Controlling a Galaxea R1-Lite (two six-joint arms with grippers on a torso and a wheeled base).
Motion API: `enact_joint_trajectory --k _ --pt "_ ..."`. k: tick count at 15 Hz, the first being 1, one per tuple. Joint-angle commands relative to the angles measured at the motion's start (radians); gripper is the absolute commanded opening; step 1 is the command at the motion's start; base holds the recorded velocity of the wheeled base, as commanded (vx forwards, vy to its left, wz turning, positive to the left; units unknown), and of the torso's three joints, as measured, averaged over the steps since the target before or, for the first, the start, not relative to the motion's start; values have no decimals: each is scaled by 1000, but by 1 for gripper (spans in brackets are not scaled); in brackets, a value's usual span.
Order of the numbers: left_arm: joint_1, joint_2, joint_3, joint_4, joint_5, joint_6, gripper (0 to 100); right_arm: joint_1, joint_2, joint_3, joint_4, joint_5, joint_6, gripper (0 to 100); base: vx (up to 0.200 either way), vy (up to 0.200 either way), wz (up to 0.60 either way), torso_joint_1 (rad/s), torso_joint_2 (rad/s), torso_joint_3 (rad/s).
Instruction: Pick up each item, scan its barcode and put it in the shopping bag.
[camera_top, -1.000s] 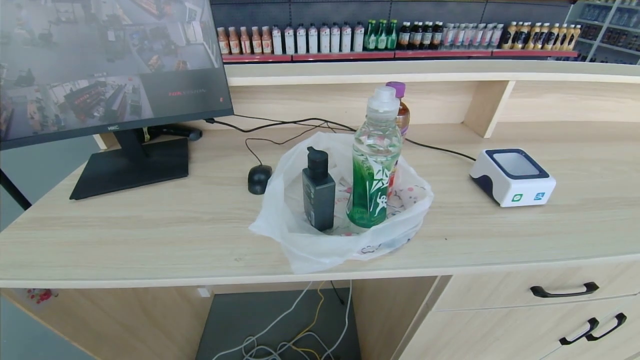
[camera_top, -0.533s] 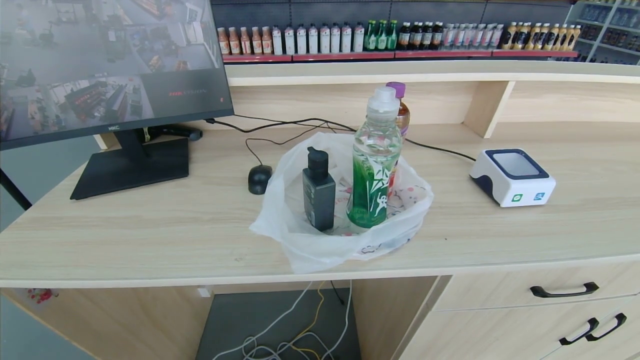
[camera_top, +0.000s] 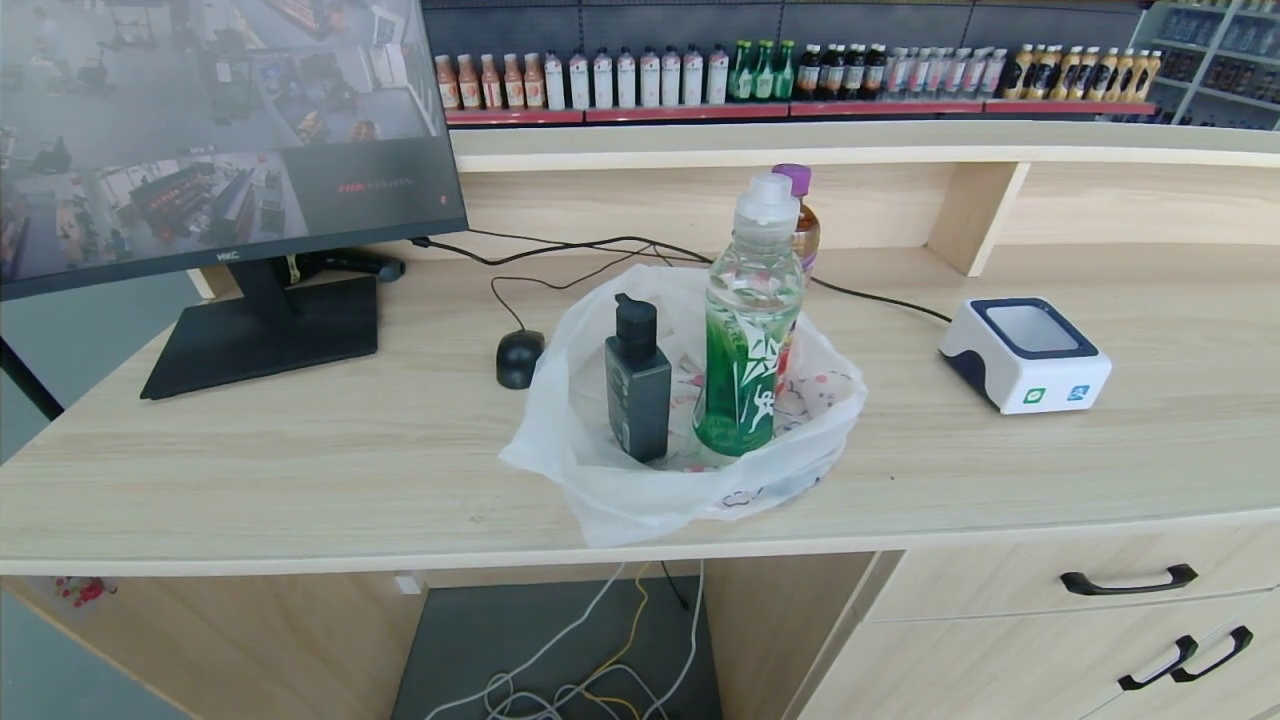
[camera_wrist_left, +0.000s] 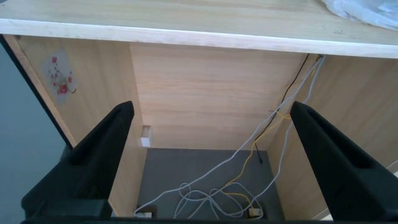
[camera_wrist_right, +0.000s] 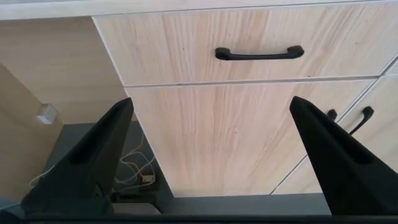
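A white plastic shopping bag (camera_top: 620, 490) lies spread open on the wooden counter (camera_top: 300, 470). Inside it stand a dark pump bottle (camera_top: 637, 385), a tall clear bottle with a green label (camera_top: 748, 330), and behind that a bottle with a purple cap (camera_top: 797, 185). The white barcode scanner (camera_top: 1024, 352) sits to the right of the bag. My left gripper (camera_wrist_left: 211, 158) hangs open below the counter edge, facing the cable space under the desk. My right gripper (camera_wrist_right: 211, 155) is open too, low in front of the drawer fronts.
A monitor (camera_top: 215, 120) on a black stand occupies the counter's left, with a black mouse (camera_top: 519, 357) and cables beside the bag. A raised shelf runs along the back. Drawers with black handles (camera_wrist_right: 259, 53) sit under the right side. Loose cables (camera_wrist_left: 242, 180) hang under the desk.
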Motion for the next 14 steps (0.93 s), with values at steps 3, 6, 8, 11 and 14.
enact_joint_trajectory --k 3,6,8,11,14 --pt "0 0 0 0 0 1 100 4 -37 0 0 0 7 100 -133 0 0 2 3 2" --pt "0 0 0 0 0 4 100 4 -37 0 0 0 16 100 0 0 0 0 0 0" --pt "0 0 0 0 0 4 100 4 -37 0 0 1 13 100 0 0 0 0 0 0" --pt "0 0 0 0 0 4 100 4 -37 0 0 1 15 100 0 -67 0 1 -1 2" --pt "0 0 0 0 0 6 100 4 -37 0 0 1 15 100 0 -200 0 -1 1 1"
